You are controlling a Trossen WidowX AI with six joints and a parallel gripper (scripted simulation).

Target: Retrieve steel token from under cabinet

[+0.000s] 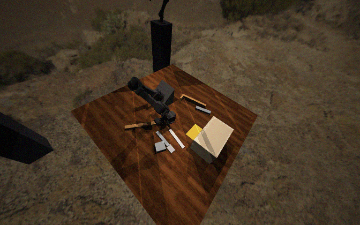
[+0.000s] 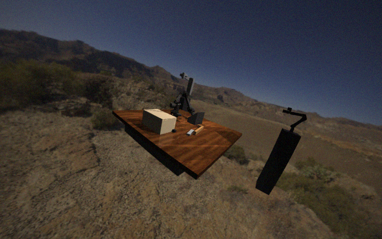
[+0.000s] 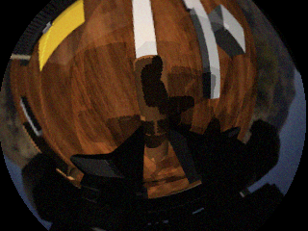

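The beige cabinet (image 1: 214,135) (image 2: 159,120) stands on the table (image 1: 159,178) (image 2: 193,151). The yellow marked area (image 1: 193,131) (image 3: 64,30) lies at its front, partly hidden by it in the top view. My gripper (image 1: 167,126) (image 3: 154,126) is shut on a stick with a brown handle (image 3: 142,98) and a flat white blade (image 1: 176,138) (image 3: 144,29). The blade points away from the hand, beside the yellow area and short of the cabinet. A small grey patch (image 3: 46,27) shows at the yellow area's edge; I cannot tell whether it is the token. The token is not clearly visible elsewhere.
A grey bar (image 1: 161,137) (image 3: 211,58) lies by a grey block (image 1: 160,146) (image 3: 230,30). A wooden stick (image 1: 137,125) lies beside my hand. A hooked wooden stick (image 1: 194,100) (image 2: 198,129) and short grey bar (image 1: 203,109) (image 2: 190,132) lie farther off. A small dark object (image 2: 173,130) is near the cabinet.
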